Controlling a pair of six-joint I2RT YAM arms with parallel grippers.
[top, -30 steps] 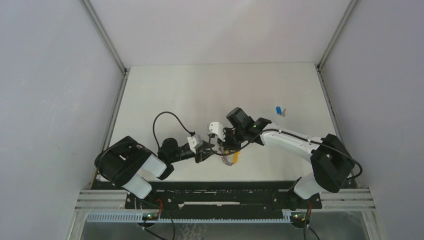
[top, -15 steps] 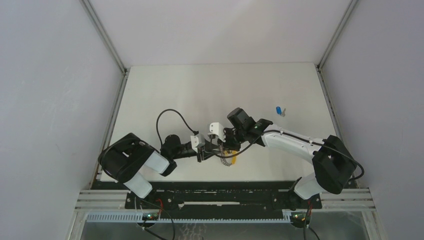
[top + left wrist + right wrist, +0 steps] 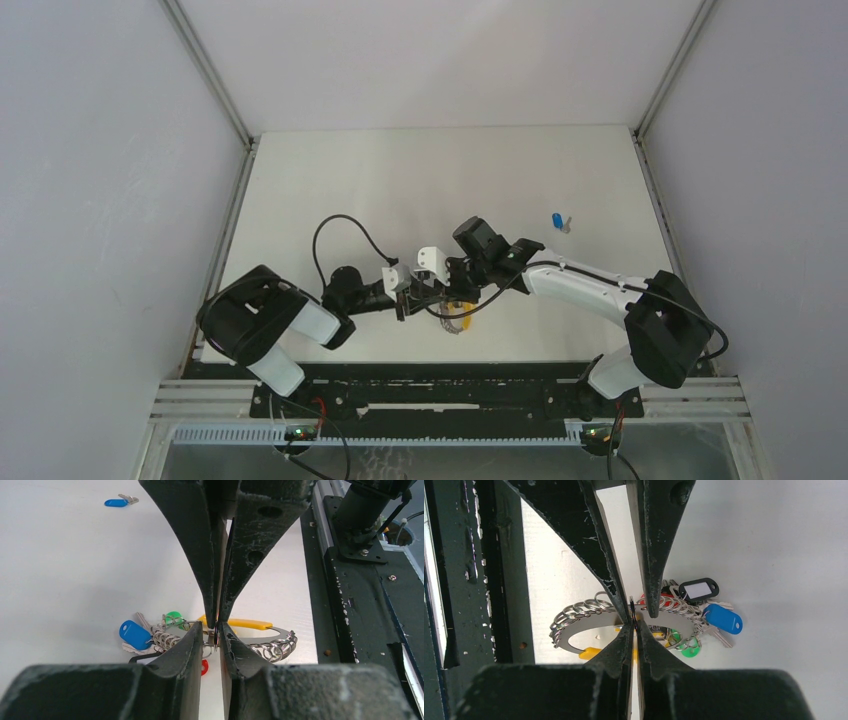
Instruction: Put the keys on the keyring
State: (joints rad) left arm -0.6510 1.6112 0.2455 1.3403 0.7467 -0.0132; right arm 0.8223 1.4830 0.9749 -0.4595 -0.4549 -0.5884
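Observation:
The keyring [image 3: 456,318] lies near the table's front edge: a flat silver crescent [image 3: 589,630] with a yellow grip [image 3: 250,624], strung with several split rings and blue [image 3: 134,634], green [image 3: 689,650] and red capped keys. My right gripper [image 3: 449,289] [image 3: 633,629] is shut on one thin ring of it, seen edge-on. My left gripper [image 3: 427,298] [image 3: 211,631] faces it tip to tip. Its jaws straddle that same ring, narrowly open, with a gap still showing on one side. A loose blue key [image 3: 558,221] [image 3: 116,502] lies far off at the back right.
A black tag with a white label [image 3: 698,589] hangs on the bunch. The black mounting rail [image 3: 450,385] [image 3: 360,605] runs along the near edge just in front of the keyring. White enclosure walls stand on both sides. A black cable [image 3: 340,232] loops above the left arm.
The left jaws have narrowed around the ring, and the left gripper has crept a little toward the right gripper. The right gripper keeps its grip in place.

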